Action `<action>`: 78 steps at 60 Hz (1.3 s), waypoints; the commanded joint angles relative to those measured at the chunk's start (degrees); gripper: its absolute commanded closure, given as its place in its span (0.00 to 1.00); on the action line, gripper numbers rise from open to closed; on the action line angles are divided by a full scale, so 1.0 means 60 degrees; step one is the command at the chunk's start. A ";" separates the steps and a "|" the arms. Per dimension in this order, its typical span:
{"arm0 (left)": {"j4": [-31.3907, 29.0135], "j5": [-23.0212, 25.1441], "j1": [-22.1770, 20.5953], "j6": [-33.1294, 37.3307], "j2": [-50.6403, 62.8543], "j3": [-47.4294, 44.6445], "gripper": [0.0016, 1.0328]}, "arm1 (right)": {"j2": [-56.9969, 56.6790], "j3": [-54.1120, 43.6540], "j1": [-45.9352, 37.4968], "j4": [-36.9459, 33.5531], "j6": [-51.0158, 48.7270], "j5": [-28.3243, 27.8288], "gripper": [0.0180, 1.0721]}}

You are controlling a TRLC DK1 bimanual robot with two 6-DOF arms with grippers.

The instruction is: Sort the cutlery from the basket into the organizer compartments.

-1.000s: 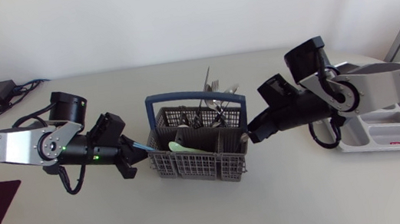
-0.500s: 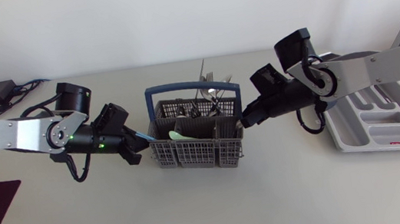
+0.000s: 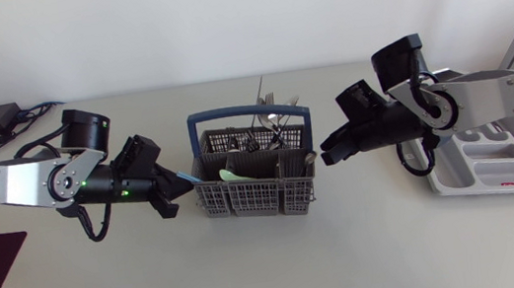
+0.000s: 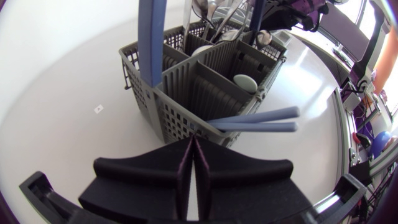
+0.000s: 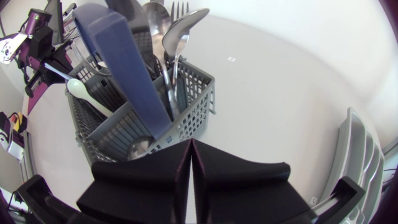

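On the pale table [image 3: 274, 271], the grey organizer [image 3: 488, 171] sits well right of the cutlery basket [image 3: 254, 196]. The left gripper [image 3: 176, 190] and right gripper [image 3: 324, 155] flank it, fingers pressed together. A sideways nudge could topple its upright forks and spoons [image 3: 270, 127].

Soft, even light fills the head view, leaving the pale beige worktop [image 3: 274, 271] bright, with only a faint, soft-edged shadow under the grey slotted plastic cutlery basket [image 3: 254, 199]. Both wrist views bow strongly toward dark, vignetted corners, and there the worktop washes out almost to white while the matte black left tool [image 4: 191, 142] and matte black right tool [image 5: 189, 144] sink into near-featureless shade. The polished steel spoon [image 5: 186, 28] carries a bright glare streak.
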 commanded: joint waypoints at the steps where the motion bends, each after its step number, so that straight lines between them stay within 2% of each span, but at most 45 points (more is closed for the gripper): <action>1: 0.0080 0.0164 -0.0198 0.0080 -0.0290 -0.0324 0.97 | -0.0222 -0.0322 0.0125 0.0033 -0.0082 0.0063 0.95; 23: 0.0080 0.0164 -0.0329 0.0094 -0.0598 -0.0602 0.97 | -0.0647 -0.0689 0.0169 -0.0011 -0.0082 0.0078 0.95; 35: 0.0007 0.0149 0.0271 0.0460 -0.0935 -0.0763 0.97 | -0.1101 -0.0996 0.0257 -0.0113 -0.0141 0.0429 0.94; 38: -0.0052 0.0149 0.0432 0.0636 -0.1169 -0.0895 0.96 | -0.1321 -0.1157 0.0359 -0.0142 -0.0170 0.0605 0.85; 42: -0.0154 0.0149 0.0535 0.0885 -0.1653 -0.1159 0.92 | -0.1687 -0.1421 0.0477 -0.0172 -0.0199 0.0810 0.65; 54: -0.0301 0.0149 0.0403 0.1251 -0.3249 -0.1906 0.75 | -0.2405 -0.1934 0.0755 -0.0553 -0.0404 0.0913 0.30; 62: -0.0286 0.0149 0.0007 0.1251 -0.3674 -0.2023 0.69 | -0.2786 -0.2139 0.0828 -0.0699 -0.0419 0.0913 0.22; 69: -0.0184 0.0149 -0.0212 0.1251 -0.3689 -0.1979 0.62 | -0.3050 -0.2256 0.1019 -0.0816 -0.0404 0.0898 0.22; 78: -0.0067 0.0149 -0.0447 0.1339 -0.3674 -0.1920 0.61 | -0.3225 -0.2315 0.1209 -0.0948 -0.0331 0.0898 0.22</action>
